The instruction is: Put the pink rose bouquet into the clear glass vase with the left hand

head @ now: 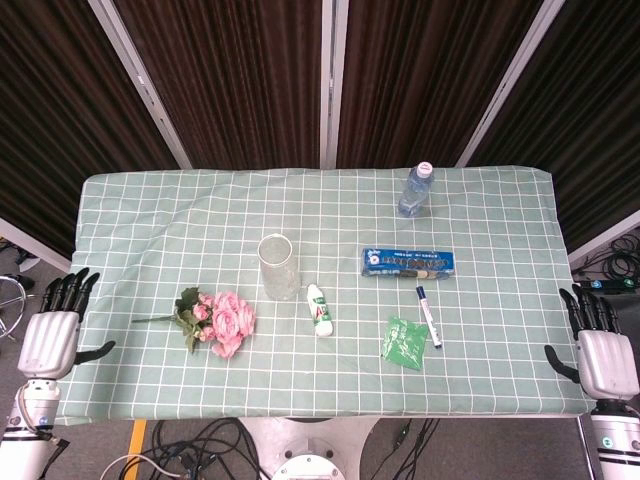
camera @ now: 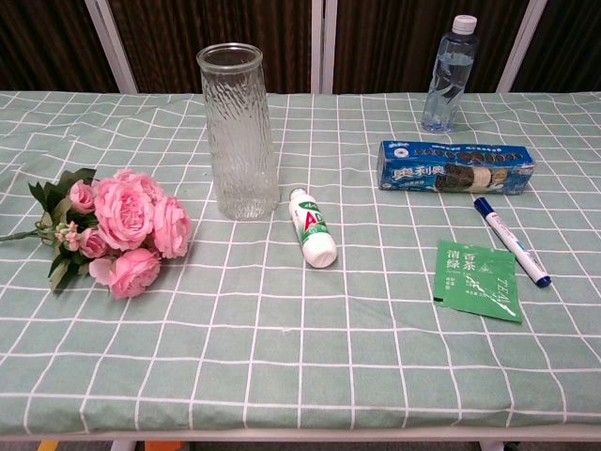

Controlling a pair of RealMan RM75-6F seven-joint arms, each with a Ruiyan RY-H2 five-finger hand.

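The pink rose bouquet (head: 218,320) (camera: 120,230) lies on its side on the green checked cloth, stem pointing left. The clear glass vase (head: 278,266) (camera: 238,132) stands upright and empty just right of and behind the flowers. My left hand (head: 57,325) hangs off the table's left edge, fingers spread, holding nothing, well left of the bouquet. At the right edge my right hand (head: 600,345) is likewise open and empty. Neither hand appears in the chest view.
A small white bottle (head: 319,309) (camera: 314,228) lies right of the vase. Further right are a blue biscuit box (head: 408,263) (camera: 455,166), a marker pen (head: 428,315) (camera: 511,241) and a green tea sachet (head: 405,342) (camera: 477,280). A water bottle (head: 417,190) (camera: 449,73) stands at the back.
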